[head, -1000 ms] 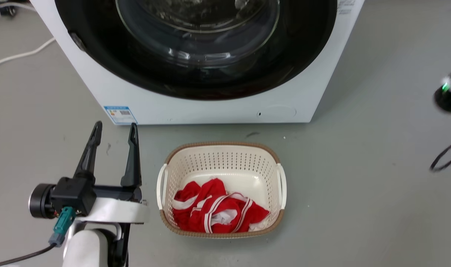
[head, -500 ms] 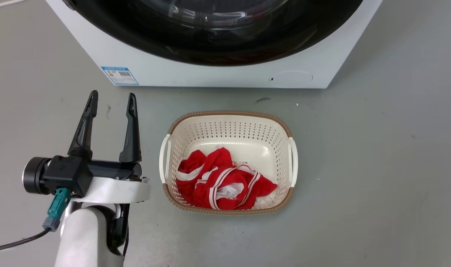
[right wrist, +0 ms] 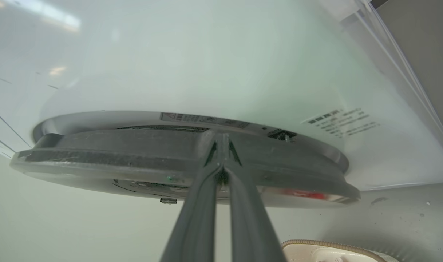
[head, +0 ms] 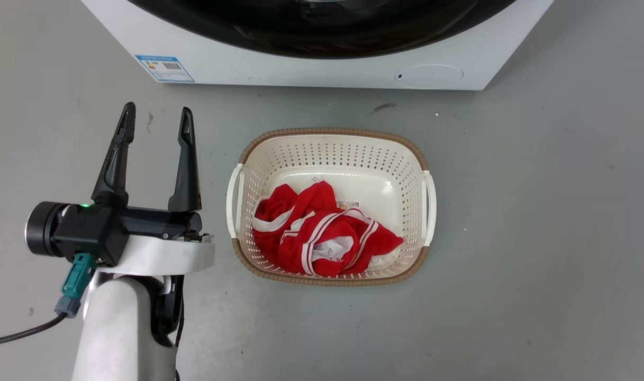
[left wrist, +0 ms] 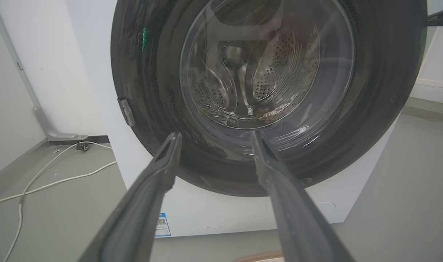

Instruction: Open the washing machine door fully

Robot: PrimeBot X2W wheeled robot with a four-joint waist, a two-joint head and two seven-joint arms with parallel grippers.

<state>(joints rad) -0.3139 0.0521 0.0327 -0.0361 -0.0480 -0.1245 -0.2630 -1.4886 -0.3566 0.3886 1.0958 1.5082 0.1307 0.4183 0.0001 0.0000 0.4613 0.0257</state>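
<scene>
Fingers of our left gripper [head: 156, 111] stand wide apart, empty, at lower left; those of our right gripper [right wrist: 221, 137] press together, tips against the rim of the washing machine door [head: 322, 37], outside the head view.

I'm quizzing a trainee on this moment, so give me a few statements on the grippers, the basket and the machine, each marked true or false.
1. The left gripper is open and holds nothing. True.
2. The basket is empty. False: red and white clothing lies in it.
3. The right gripper has its fingers spread wide. False: they are closed together, tips at the rim of the washing machine door.
4. A blue label sits low on the white front of the washing machine. True.
</scene>
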